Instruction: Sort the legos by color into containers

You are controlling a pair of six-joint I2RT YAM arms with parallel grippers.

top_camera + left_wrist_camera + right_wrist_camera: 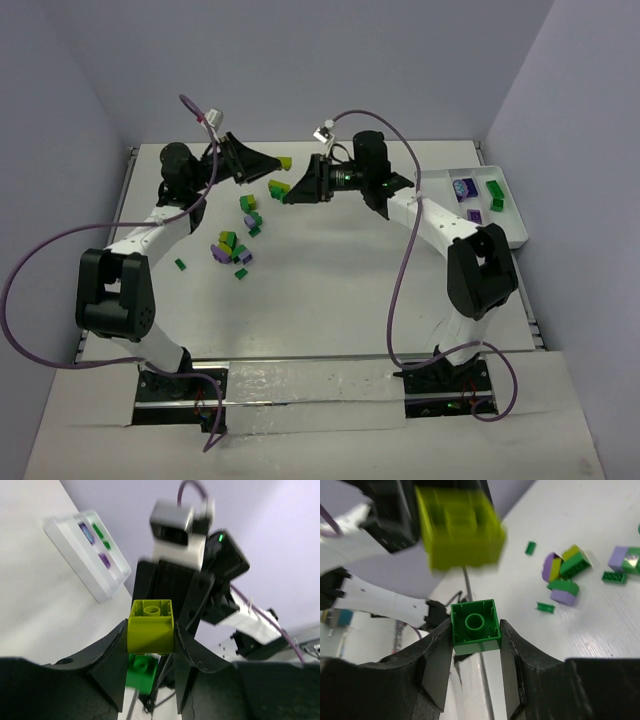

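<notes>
Up above the far middle of the worktop (330,300), two of the legos are in the air, one to each arm. The yellow-green brick (151,622) is clamped between the fingers of the left pincer (151,636). The dark green brick (475,622) is squeezed in the right pincer (475,637), with a finger touching each of its sides. The two bricks sit close together, but the right wrist view shows a gap between them, so they look apart rather than joined. Below them, a loose pile (235,250) of green, yellow-green and purple pieces lies on the left half of the worktop. Well off to the right stands a white tray (517,220) holding a few purple and green pieces. I judge this to be the carrying step, with each arm loaded with one colour. Next, the right arm should swing its green brick out to the tray and release it among the greens. The left arm needs a place for yellow-green, and no piece of that colour shows in that tray
</notes>
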